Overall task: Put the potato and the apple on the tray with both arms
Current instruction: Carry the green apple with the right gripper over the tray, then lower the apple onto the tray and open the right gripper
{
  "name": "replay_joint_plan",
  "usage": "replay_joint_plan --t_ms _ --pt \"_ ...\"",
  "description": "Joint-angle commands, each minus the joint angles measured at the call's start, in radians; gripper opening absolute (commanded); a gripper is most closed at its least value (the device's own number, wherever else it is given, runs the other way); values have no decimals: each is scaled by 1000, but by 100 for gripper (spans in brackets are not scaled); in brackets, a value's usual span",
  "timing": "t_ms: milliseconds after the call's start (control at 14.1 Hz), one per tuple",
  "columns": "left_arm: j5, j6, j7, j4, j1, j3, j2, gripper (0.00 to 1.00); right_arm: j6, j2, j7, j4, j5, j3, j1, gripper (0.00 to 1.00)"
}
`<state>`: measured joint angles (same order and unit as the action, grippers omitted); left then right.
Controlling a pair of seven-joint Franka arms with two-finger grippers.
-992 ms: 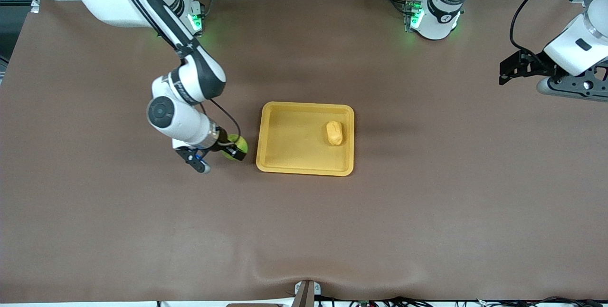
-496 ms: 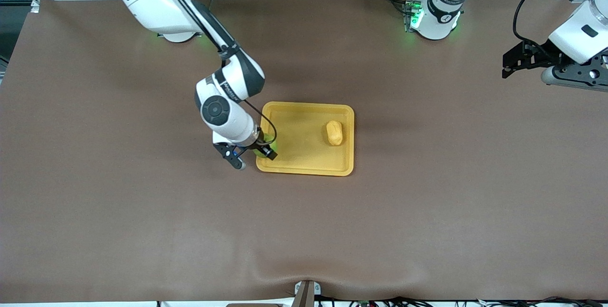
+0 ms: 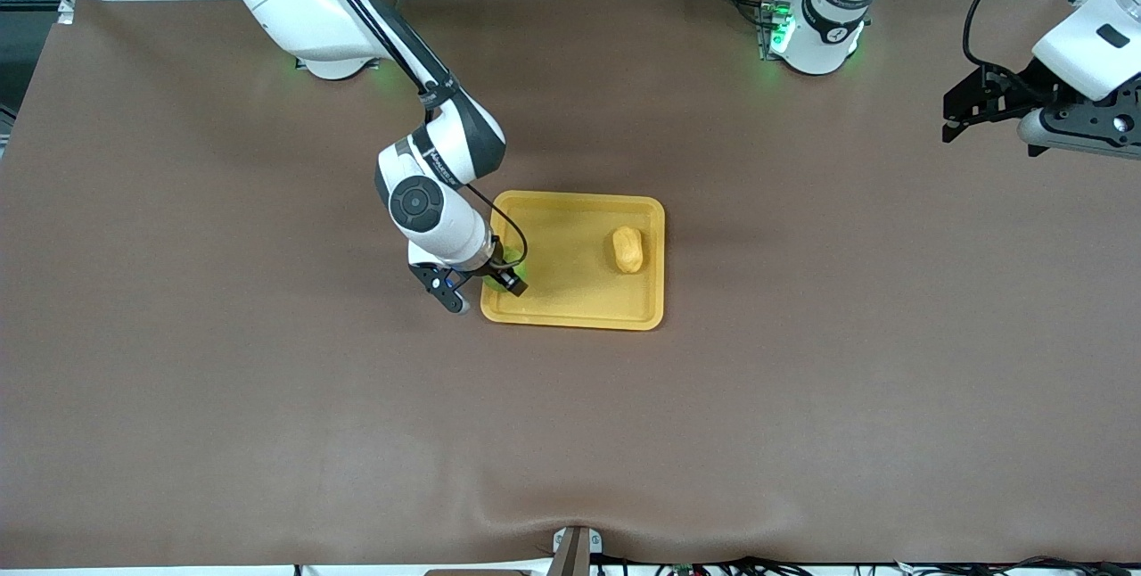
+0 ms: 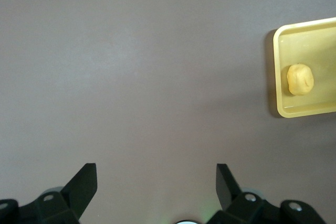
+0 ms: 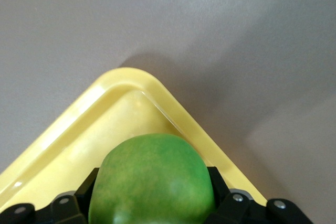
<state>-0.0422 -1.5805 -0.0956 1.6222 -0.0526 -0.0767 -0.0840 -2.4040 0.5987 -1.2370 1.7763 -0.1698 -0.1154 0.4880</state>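
Note:
The yellow-orange tray [image 3: 553, 308] lies mid-table. The potato [image 3: 627, 250] rests on it near the edge toward the left arm's end; it also shows in the left wrist view [image 4: 300, 79] on the tray [image 4: 283, 109]. My right gripper [image 3: 499, 278] is shut on the green apple [image 5: 151, 179] and holds it over the tray's corner [image 5: 126, 80] toward the right arm's end; in the front view only a sliver of the apple [image 3: 514, 274] shows beside the gripper. My left gripper [image 4: 156, 179] is open and empty, raised over bare table at the left arm's end [image 3: 967, 108].
The brown table cover [image 3: 802, 380] stretches wide around the tray. The arm bases [image 3: 816, 32] stand along the table's edge farthest from the front camera. A small bracket [image 3: 575, 549] sits at the edge nearest the front camera.
My right gripper has carried the apple from beside the tray to over the tray's corner. My left arm has drifted slightly farther from the front camera. The potato has not moved.

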Motion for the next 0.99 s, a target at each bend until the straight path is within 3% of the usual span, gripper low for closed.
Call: replay_joint_plan --t_ms 0,142,212,354,425,496,779,921 --pt "-2 17 -1 -19 7 5 18 100 2 36 -54 -29 -11 17 47 0" --pt "-2 22 -7 -16 19 3 20 100 3 39 -64 -28 -14 17 52 0" --pt "-1 22 -7 -16 19 2 20 100 3 49 -64 -28 -14 17 54 16" --pt "-1 22 -4 -18 17 2 20 100 2 58 -62 -31 -11 16 66 30" --pt "-2 22 -4 -18 19 2 20 100 2 59 -64 -32 -10 17 69 84" --pt "-1 22 -4 -18 19 2 20 100 0 59 -55 -32 16 16 73 100" --pt "-1 22 -4 -19 19 2 20 100 12 55 -48 -34 298 10 93 100" --pt "-2 22 -4 -21 19 2 20 100 16 50 -48 -35 303 8 89 100"
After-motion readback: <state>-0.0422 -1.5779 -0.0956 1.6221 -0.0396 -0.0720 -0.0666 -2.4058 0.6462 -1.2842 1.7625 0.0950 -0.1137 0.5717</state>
